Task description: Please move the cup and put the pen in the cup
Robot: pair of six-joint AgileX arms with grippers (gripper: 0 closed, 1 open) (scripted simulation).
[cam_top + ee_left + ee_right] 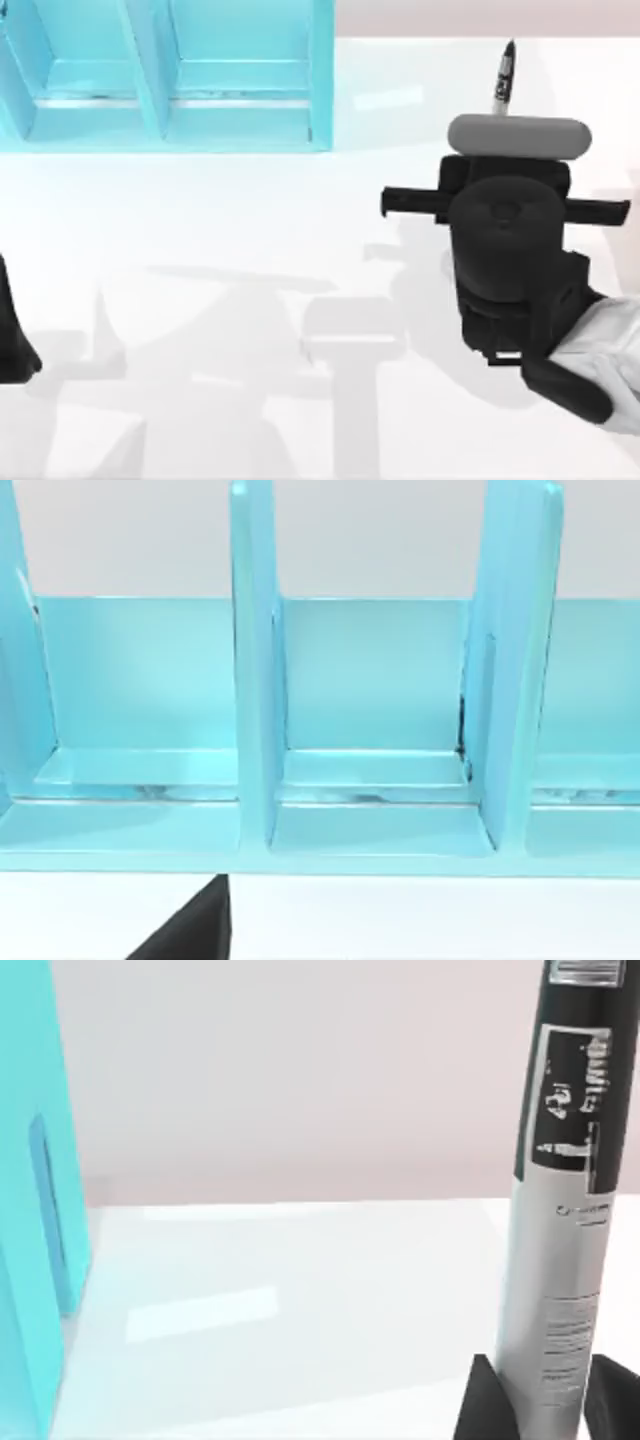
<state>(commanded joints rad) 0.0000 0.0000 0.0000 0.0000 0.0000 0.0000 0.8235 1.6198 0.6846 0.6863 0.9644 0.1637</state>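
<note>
My right hand (540, 1400) clamps slim grey-white marker pen (560, 1210) upright, near white bench (250, 260) far-right edge; open bench leftward to turquoise shelf unit (170, 80). Left hand state: cannot tell.

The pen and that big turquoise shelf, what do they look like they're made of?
The pen, held between the right gripper's fingers, looks like smooth plastic: a glossy grey-white barrel with dark print. The shelf unit looks like painted wood or moulded plastic, with flat even turquoise panels and a soft sheen; which one is unclear.

bright, even light; soft grey shadows on the glossy table (250, 230).
</note>
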